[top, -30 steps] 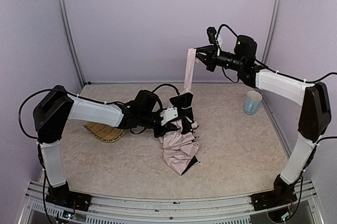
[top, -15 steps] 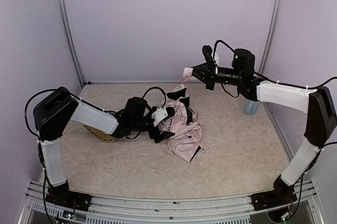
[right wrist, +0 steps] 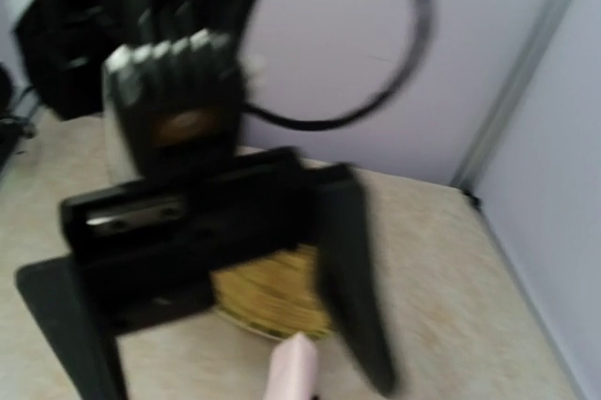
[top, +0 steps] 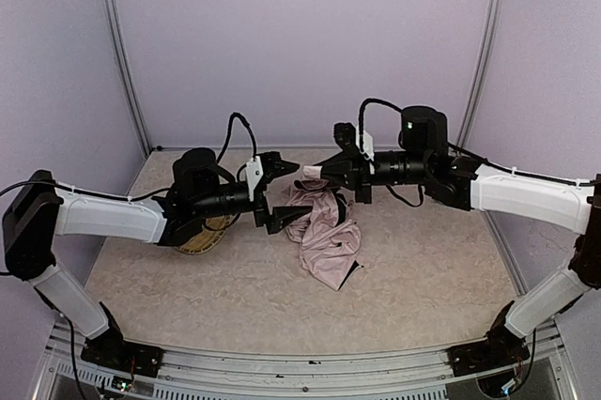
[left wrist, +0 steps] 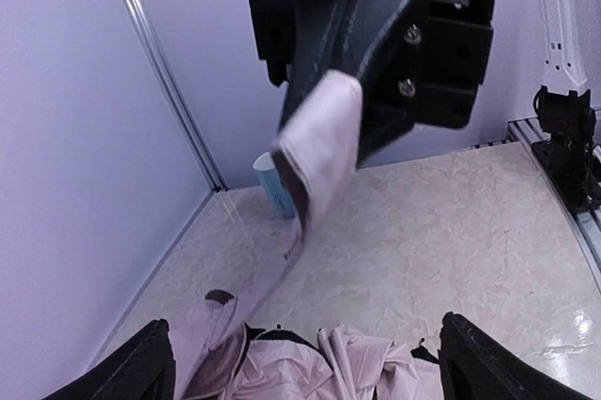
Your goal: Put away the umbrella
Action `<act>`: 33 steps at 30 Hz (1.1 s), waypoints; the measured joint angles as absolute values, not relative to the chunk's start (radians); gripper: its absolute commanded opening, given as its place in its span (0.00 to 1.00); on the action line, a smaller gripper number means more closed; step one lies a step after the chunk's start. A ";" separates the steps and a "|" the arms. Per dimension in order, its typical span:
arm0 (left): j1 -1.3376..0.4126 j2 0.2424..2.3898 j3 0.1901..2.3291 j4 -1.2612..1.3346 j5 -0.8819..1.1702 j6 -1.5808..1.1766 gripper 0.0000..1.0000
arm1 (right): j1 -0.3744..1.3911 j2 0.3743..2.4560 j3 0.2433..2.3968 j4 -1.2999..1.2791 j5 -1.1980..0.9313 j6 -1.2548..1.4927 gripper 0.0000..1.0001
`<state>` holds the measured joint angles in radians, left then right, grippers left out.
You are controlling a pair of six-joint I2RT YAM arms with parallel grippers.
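Overhead: the umbrella [top: 324, 240] lies crumpled on the tabletop [top: 423, 278]. The right hand [top: 327, 173] is clenched on its strap [top: 311, 172], and the left hand [top: 286, 195] is spread, empty.
Left wrist: the strap is pinched, with fabric below.
Right wrist: blurred, the left hand gaping.
Bundling and fastening look not yet done.

Top view: the umbrella [top: 326, 236] lies heaped on the table [top: 427, 278], just right of frame centre. The left gripper [top: 284, 193] reaches in from the left, right beside the heap's left edge. Facing it from the right, the right gripper [top: 315, 172] hangs above the heap. The strap [left wrist: 315, 151] runs from the heap up into the right gripper. The tray [top: 208, 237] sits left of centre, under the left arm. Left wrist view: a cup [left wrist: 267, 180] stands behind the strap, near the wall.
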<state>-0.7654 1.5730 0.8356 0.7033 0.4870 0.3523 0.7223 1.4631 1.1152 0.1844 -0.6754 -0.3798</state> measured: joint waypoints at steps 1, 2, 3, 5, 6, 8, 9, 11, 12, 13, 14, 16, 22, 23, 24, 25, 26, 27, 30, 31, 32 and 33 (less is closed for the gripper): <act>-0.774 1.575 0.847 0.704 0.498 0.353 0.89 | 0.743 1.459 1.112 0.173 -0.668 -0.391 0.00; -0.779 1.578 0.866 0.703 0.519 0.356 0.81 | 0.757 1.457 1.110 0.167 -0.661 -0.400 0.00; -0.781 1.581 0.879 0.702 0.533 0.355 0.68 | 0.773 1.456 1.109 0.160 -0.653 -0.408 0.00; -0.785 1.589 0.910 0.697 0.569 0.359 0.38 | 0.799 1.456 1.109 0.140 -0.638 -0.427 0.00; -0.787 1.590 0.918 0.694 0.581 0.361 0.25 | 0.806 1.456 1.109 0.131 -0.633 -0.432 0.00; -0.794 1.589 0.921 0.688 0.608 0.366 0.03 | 0.818 1.456 1.109 0.112 -0.626 -0.446 0.00; -0.800 1.589 0.919 0.680 0.624 0.369 0.00 | 0.821 1.456 1.109 0.109 -0.622 -0.452 0.04; -0.811 1.586 0.912 0.665 0.647 0.370 0.00 | 0.821 1.454 1.109 0.096 -0.619 -0.461 0.35; -0.813 1.583 0.909 0.651 0.659 0.373 0.00 | 0.822 1.453 1.109 0.081 -0.621 -0.465 0.50; -0.815 1.577 0.904 0.636 0.672 0.376 0.00 | 0.824 1.452 1.115 0.064 -0.615 -0.472 0.58; -0.818 1.570 0.900 0.616 0.681 0.380 0.00 | 0.824 1.452 1.124 0.043 -0.601 -0.481 0.66; -0.826 1.549 0.886 0.581 0.691 0.391 0.00 | 0.815 1.452 1.156 -0.015 -0.570 -0.489 0.91; -0.844 1.460 0.844 0.487 0.717 0.434 0.00 | 0.599 1.433 1.182 -0.059 -0.625 -0.352 0.94; -0.850 1.458 0.844 0.472 0.725 0.442 0.00 | 0.561 1.444 1.187 -0.057 -0.629 -0.310 0.93; -0.858 1.457 0.844 0.446 0.733 0.453 0.00 | 0.516 1.466 1.199 -0.057 -0.628 -0.260 0.91; -0.867 1.457 0.844 0.411 0.742 0.462 0.00 | 0.486 1.500 1.218 -0.059 -0.621 -0.210 0.89; -0.874 1.459 0.844 0.371 0.752 0.474 0.00 | 0.474 1.541 1.242 -0.062 -0.612 -0.166 0.89; -0.881 1.462 0.845 0.332 0.760 0.484 0.00 | 0.472 1.587 1.269 -0.065 -0.604 -0.124 0.89; -0.899 1.472 0.856 0.192 0.788 0.519 0.00 | 0.478 1.715 1.326 -0.100 -0.588 -0.028 0.89; -0.904 1.478 0.862 0.155 0.795 0.529 0.00 | 0.480 1.748 1.332 -0.115 -0.583 0.001 0.89; -0.913 1.489 0.875 0.097 0.802 0.545 0.00 | 0.482 1.771 1.332 -0.123 -0.580 0.017 0.89; -0.923 1.500 0.885 0.055 0.806 0.557 0.00 | 0.482 1.797 1.332 -0.138 -0.572 0.034 0.89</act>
<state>-0.9226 1.5002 0.8852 0.0547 0.8062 0.5571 0.4816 1.7969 1.3323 -0.1383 -0.5724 0.0341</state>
